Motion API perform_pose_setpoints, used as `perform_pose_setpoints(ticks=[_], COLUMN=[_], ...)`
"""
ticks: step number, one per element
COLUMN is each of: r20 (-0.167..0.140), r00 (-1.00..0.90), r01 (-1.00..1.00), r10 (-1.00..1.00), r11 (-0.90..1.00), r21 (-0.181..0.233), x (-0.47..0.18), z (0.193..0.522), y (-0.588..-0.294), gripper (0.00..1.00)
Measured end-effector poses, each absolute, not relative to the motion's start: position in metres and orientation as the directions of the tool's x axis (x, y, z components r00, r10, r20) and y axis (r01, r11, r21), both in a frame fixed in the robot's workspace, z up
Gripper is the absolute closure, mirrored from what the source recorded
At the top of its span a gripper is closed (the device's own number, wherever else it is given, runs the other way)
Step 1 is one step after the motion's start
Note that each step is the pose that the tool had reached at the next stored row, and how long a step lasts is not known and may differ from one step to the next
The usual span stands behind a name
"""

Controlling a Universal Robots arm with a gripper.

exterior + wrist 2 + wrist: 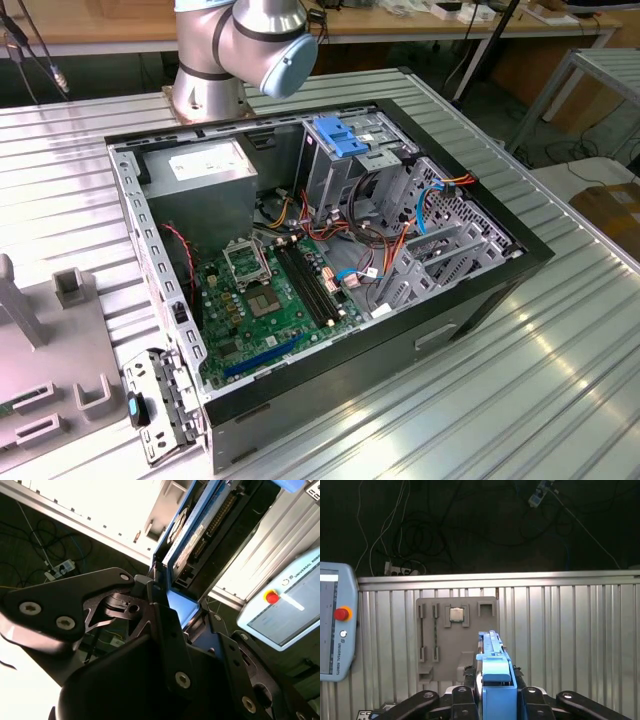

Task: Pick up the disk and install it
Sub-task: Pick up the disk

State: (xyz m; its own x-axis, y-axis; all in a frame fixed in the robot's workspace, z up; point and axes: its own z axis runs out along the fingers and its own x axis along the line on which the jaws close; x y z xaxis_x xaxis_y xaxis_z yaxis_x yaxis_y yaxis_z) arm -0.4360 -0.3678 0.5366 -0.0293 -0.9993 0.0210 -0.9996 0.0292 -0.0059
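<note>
Tool (497,694) pinching the disk (495,662) by its blue-framed end, drive held edge-on, off the ribbed surface (570,630). Grey fixture plate (455,625) and teach pendant (335,625) lie there. Open PC case (330,250) sits apart.

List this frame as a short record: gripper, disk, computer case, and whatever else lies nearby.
gripper: shut on the disk
disk: held on edge in its blue frame, over the ribbed metal table; not in the case
computer case: open, motherboard exposed
fixture plate: grey, on the table beyond the disk, carrying a processor chip
teach pendant: beside the table, red button visible
</note>
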Motion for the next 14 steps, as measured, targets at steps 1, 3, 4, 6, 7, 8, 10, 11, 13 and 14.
perform_pose_setpoints(ticks=[1, 3, 4, 6, 7, 8, 10, 11, 13, 14], r20=[0.021, 0.021, 0.021, 0.021, 0.021, 0.021, 0.021, 0.021, 0.021, 0.021], r00=[-0.029, -0.029, -0.029, -0.029, -0.029, -0.029, -0.029, -0.029, -0.029, -0.029], r01=[-1.000, -1.000, -1.000, -1.000, -1.000, -1.000, -1.000, -1.000, -1.000, -1.000], r10=[-0.999, -0.999, -0.999, -0.999, -0.999, -0.999, -0.999, -0.999, -0.999, -0.999], r11=[0.029, 0.029, 0.029, 0.029, 0.029, 0.029, 0.029, 0.029, 0.029, 0.029], r21=[-0.006, -0.006, -0.006, -0.006, -0.006, -0.006, -0.006, -0.006, -0.006, -0.006], x=[-0.4352, -0.4345, -0.4337, -0.4323, -0.4318, -0.4311, -0.4298, -0.4294, -0.4288, -0.4283], z=[0.5366, 0.5366, 0.5366, 0.5366, 0.5365, 0.5366, 0.5366, 0.5365, 0.5365, 0.5365], y=[-0.3678, -0.3679, -0.3678, -0.3678, -0.3678, -0.3678, -0.3678, -0.3678, -0.3678, -0.3679], gripper=[0.63, 0.63, 0.63, 0.63, 0.63, 0.63, 0.63, 0.63, 0.63, 0.63])
